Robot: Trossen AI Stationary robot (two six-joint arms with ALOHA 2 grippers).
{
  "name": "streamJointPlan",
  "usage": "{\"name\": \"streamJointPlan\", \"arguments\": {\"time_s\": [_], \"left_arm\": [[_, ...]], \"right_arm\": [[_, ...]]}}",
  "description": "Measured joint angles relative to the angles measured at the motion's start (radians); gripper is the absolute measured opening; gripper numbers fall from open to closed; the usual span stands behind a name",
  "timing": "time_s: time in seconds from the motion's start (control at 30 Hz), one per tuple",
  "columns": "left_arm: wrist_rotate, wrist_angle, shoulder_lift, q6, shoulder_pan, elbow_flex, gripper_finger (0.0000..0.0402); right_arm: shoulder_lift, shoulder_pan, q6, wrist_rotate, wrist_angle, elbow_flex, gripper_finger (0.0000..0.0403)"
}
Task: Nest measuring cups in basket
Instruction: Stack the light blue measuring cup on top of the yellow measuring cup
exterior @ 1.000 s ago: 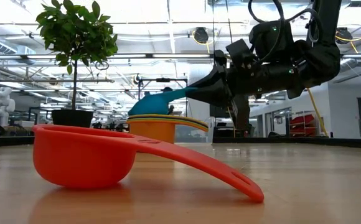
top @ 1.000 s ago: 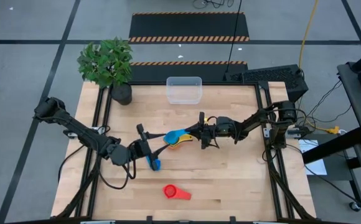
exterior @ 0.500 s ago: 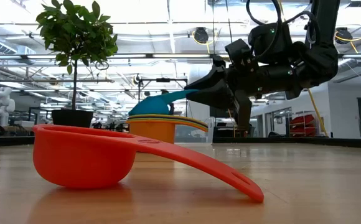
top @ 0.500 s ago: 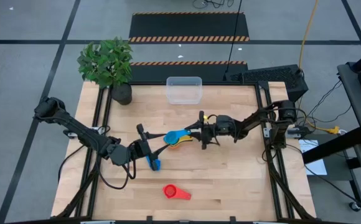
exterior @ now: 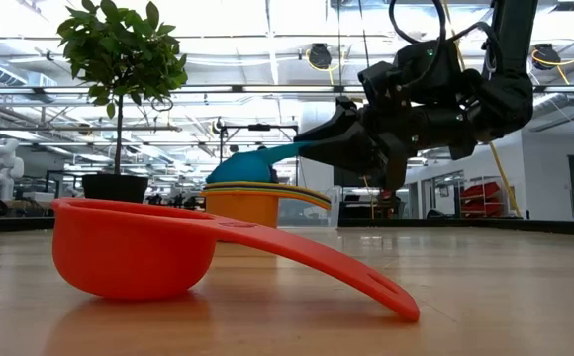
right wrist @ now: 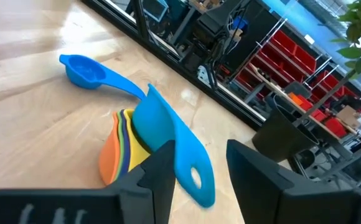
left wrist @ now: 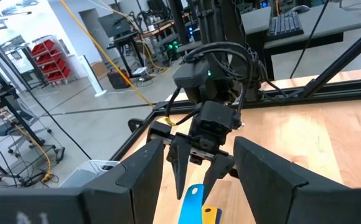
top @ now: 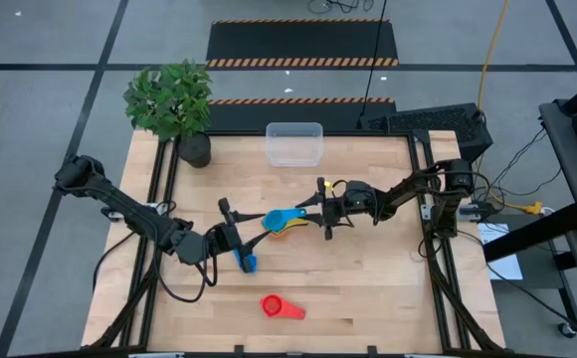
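Observation:
A nested stack of measuring cups [top: 287, 225], orange [right wrist: 111, 160] outermost, stands mid-table. A light blue cup [right wrist: 155, 121] sits tilted in its top, handle slanting up. My right gripper [top: 311, 211] is open and level, its fingers on either side of that handle's end. My left gripper [top: 231, 235] hovers open to the stack's left, nothing between its fingers. A dark blue cup [top: 249, 262] lies on the table below it. A red cup [top: 279, 307] lies bowl up near the front edge. The clear basket [top: 293, 144] stands at the far edge. My right gripper comes level from the table's right, along the light blue cup's handle. The handle's holed end [right wrist: 196, 177] lies in the gap between the spread fingers. I cannot tell whether one finger [right wrist: 163, 167] still touches it. The cup rests on the stack.
A potted plant [top: 174, 99] stands at the far left corner beside the basket. Open wood lies right of the red cup [exterior: 134, 247] and along the table's right side. Black frame rails [top: 430, 234] border the table.
My right gripper has rolled about its own axis and opened, letting go of the light blue cup's handle while staying in place. The cup has stayed tilted on the stack.

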Motion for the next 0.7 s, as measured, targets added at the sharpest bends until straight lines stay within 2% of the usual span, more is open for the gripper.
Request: {"name": "streamJointPlan", "arguments": {"time_s": [0.47, 0.7], "left_arm": [[0.000, 0.000, 0.000, -0.003, 0.000, 0.000, 0.0198], [0.000, -0.011, 0.000, -0.005, 0.000, 0.000, 0.0198]], "right_arm": [[0.000, -0.003, 0.117, -0.002, 0.000, 0.000, 0.0137], [0.000, -0.003, 0.230, -0.001, 0.000, 0.000, 0.0137]]}}
